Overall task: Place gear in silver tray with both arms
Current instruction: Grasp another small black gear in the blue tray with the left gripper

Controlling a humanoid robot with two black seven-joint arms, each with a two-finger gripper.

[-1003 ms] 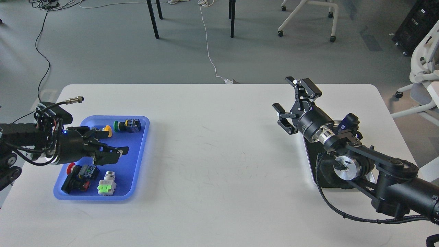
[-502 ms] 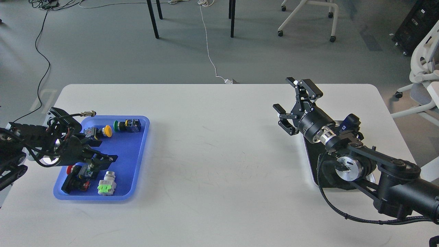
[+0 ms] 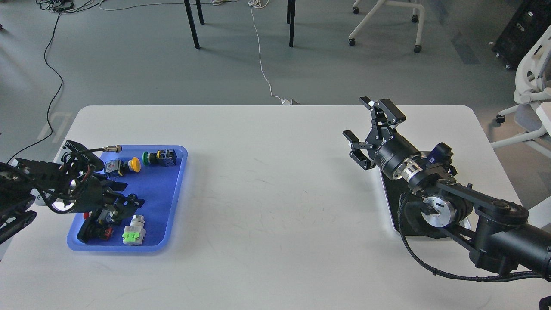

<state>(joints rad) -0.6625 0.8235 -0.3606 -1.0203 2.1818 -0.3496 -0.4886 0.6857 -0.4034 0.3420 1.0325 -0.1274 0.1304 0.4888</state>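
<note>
Gear parts, 5 push-button switches, lie in the blue plastic tray (image 3: pixel 170 202) at the table's (image 3: pixel 275 206) left side: a yellow-capped switch (image 3: pixel 122 165) and a green-capped switch (image 3: pixel 160 157) along the tray's far end, a silver switch with a bright green block (image 3: pixel 134 231) near its front edge, and a red-capped switch and a black switch (image 3: pixel 97 226) with a red block at the front left corner. The left gripper (image 3: pixel 122 203) is low inside this tray, right over the red-capped switch, with its dark fingers pointing toward the tray's middle; they merge with the switch body beneath them, so I cannot tell how far apart they stand or whether they have hold of anything. Well apart, at the table's right side, the silver tray (image 3: pixel 389 217) lies mostly hidden under the right arm (image 3: pixel 495 228), with only its left rim and a strip of dark bottom showing. The right gripper (image 3: pixel 360 120) is raised above the table just beyond the silver tray's far left corner, its 2 fingers spread wide with nothing between them. A small blue and black object (image 3: pixel 439 154) sits near the silver tray's far end, just behind the right arm's wrist; what it is I cannot tell.
</note>
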